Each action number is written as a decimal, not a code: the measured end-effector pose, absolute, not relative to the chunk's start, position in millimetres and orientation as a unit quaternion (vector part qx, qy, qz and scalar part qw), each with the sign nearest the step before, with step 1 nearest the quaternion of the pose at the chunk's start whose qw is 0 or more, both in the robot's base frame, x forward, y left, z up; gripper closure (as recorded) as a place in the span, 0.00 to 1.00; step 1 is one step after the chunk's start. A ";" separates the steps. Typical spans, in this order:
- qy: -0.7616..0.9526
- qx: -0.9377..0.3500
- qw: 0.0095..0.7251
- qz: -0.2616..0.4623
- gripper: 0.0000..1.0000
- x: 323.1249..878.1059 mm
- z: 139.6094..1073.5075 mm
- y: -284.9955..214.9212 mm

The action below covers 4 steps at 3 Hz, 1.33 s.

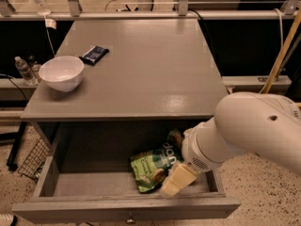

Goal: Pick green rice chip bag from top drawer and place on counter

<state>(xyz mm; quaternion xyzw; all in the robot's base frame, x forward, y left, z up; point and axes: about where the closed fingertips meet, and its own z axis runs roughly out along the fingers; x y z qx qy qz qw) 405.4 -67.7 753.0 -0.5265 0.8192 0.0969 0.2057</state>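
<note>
Grey-painted wood forms both the flat rectangular worktop (141, 69) and the wide shallow drawer (47, 185) beneath it. The drawer stands pulled out towards the camera, with a small round knob (129, 218) on its front panel.

Inside the drawer, towards its right half, lies the crinkly bright green snack bag (153, 166) with white lettering and pale chip pictures. It rests on the drawer floor, its top tilted towards the back right corner.

The cream-coloured end effector (178, 179) hangs down inside the drawer at the bag's lower right edge, just beside it or touching it; which one cannot be told. Whether the end effector is apart, together or clamped on the bag cannot be told either. Behind it, the bulky white robot arm (244, 131) reaches in from the right and covers the drawer's right corner.

On the worktop's left side sits a round white bowl (61, 72), and a small dark flat packet (94, 53) lies just behind it. A clear plastic bottle (22, 69) stands off the worktop's left edge.
</note>
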 end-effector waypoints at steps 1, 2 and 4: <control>0.829 -0.499 0.216 0.128 0.00 427.0 727.7 -60.3; 0.829 -0.499 0.215 0.128 0.00 426.6 727.1 -60.4; 0.827 -0.497 0.236 0.118 0.00 449.5 709.2 -51.7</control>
